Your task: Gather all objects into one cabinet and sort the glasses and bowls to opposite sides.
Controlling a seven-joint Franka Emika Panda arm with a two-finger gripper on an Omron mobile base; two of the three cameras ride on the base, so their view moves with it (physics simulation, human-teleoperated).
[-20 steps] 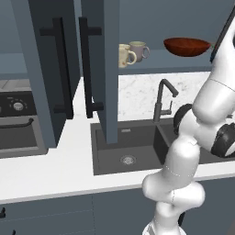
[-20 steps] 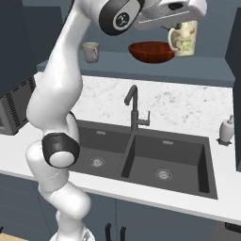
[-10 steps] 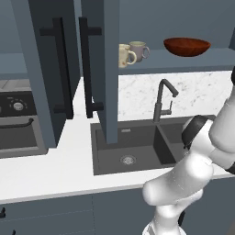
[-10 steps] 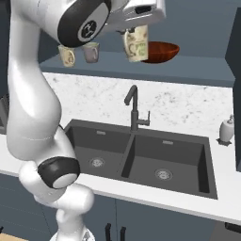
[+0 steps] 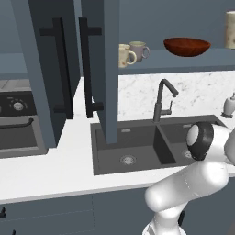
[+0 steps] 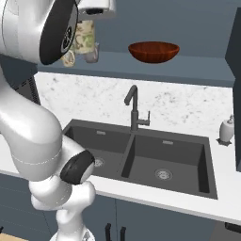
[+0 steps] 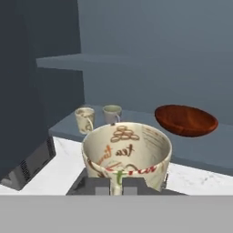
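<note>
Mug (image 7: 127, 157) with printed letters sits clenched in the gripper (image 7: 116, 185), carried toward the cabinet shelf (image 7: 136, 123). Two cups (image 7: 98, 116) stand ahead-left of the gripper, bowl (image 7: 186, 119) ahead-right. Next move, I think: set it down beside the cups, w/o knocking them.

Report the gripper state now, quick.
Gripper: shut on the printed cream mug, carried in front of the cabinet shelf.

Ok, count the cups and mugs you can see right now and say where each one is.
3. Two small mugs stand side by side at the left end of the cabinet shelf, left of the bowl. A printed mug is held in the gripper. Others may be hidden.
</note>
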